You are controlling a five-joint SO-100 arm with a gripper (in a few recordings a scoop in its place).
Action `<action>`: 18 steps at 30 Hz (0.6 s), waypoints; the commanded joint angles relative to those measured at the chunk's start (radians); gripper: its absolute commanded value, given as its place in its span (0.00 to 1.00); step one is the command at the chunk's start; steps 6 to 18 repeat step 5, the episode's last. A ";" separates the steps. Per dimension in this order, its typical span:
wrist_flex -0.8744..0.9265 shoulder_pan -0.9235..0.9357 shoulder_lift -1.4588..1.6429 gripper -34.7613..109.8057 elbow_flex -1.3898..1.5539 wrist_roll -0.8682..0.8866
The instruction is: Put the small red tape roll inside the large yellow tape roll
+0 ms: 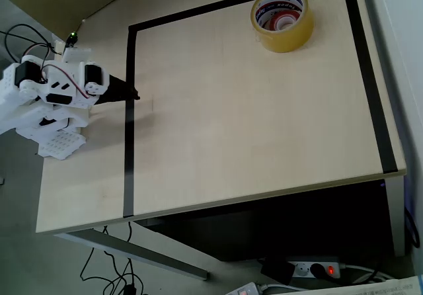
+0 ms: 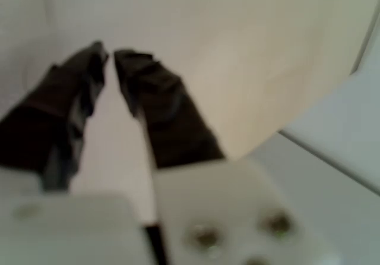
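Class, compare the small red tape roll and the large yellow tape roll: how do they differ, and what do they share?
Colour: the small red tape roll is red; the large yellow tape roll is translucent amber-yellow.
Size: the red roll is far smaller across than the yellow roll.
Place: the red roll sits inside the yellow roll, which rests on the table.
Shared: both are rings lying flat.

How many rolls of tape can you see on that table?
2. The large yellow tape roll lies flat near the table's far right corner in the overhead view, and the small red tape roll sits inside its hole. The claw is far off at the left.
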 commanded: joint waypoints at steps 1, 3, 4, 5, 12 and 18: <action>0.098 0.014 -0.008 0.24 0.060 0.025; 0.098 0.018 -0.008 0.24 0.060 0.025; 0.098 0.012 -0.008 0.24 0.060 0.025; 0.098 0.000 -0.008 0.24 0.060 0.025; 0.098 0.000 -0.008 0.24 0.060 0.025; 0.098 0.000 -0.008 0.24 0.060 0.025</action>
